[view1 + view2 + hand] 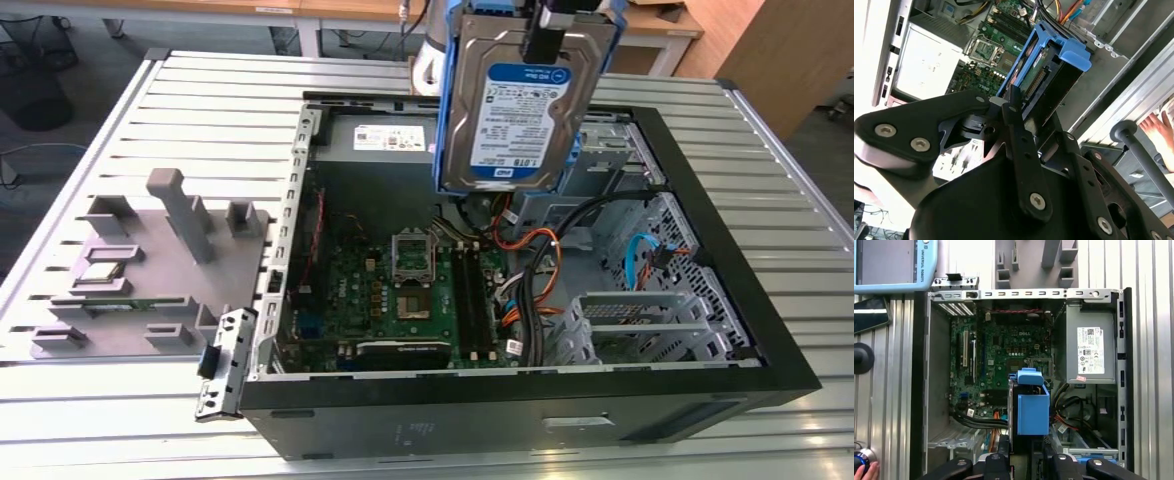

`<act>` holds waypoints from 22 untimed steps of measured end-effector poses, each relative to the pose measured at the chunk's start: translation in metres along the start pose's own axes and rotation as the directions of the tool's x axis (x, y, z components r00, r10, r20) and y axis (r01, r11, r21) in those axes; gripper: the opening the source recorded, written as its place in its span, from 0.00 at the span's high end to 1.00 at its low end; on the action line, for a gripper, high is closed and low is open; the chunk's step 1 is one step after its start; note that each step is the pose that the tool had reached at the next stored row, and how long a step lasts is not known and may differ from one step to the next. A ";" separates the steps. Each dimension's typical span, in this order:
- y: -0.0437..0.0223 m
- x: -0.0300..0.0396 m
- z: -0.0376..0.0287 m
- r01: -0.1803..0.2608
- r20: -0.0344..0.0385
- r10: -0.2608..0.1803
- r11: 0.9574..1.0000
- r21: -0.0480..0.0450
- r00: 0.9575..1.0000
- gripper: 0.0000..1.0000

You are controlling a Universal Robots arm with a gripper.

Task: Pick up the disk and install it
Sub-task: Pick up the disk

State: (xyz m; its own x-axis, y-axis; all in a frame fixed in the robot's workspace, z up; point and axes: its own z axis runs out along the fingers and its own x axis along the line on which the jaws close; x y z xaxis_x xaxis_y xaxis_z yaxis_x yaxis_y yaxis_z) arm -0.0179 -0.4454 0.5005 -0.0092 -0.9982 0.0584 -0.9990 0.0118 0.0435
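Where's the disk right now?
In the exterior view the disk hangs upright in the gripper above the open computer case, just to the exterior view's right of the grey power supply, label toward the camera.

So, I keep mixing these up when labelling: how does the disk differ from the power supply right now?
The disk hangs upright in the gripper above the open computer case; the power supply sits fixed in a corner inside it. The disk is slim, with a blue-and-white label and a blue bracket; the power supply is a bulkier grey box with a white sticker. Both are rectangular metal units.
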 end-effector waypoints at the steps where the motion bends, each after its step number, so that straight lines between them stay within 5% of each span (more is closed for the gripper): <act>1: -0.0001 0.0012 0.0002 0.000 -0.002 0.000 1.000 0.000 1.000 0.65; 11: -0.0006 0.0127 0.0018 -0.001 -0.017 0.001 1.000 0.000 1.000 0.65; 22: -0.0009 0.0308 0.0041 -0.001 -0.017 0.001 1.000 0.000 1.000 0.65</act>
State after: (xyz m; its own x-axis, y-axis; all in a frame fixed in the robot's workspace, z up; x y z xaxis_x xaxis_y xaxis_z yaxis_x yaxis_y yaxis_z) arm -0.0175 -0.4764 0.4982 -0.0094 -0.9971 0.0758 -0.9990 0.0127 0.0432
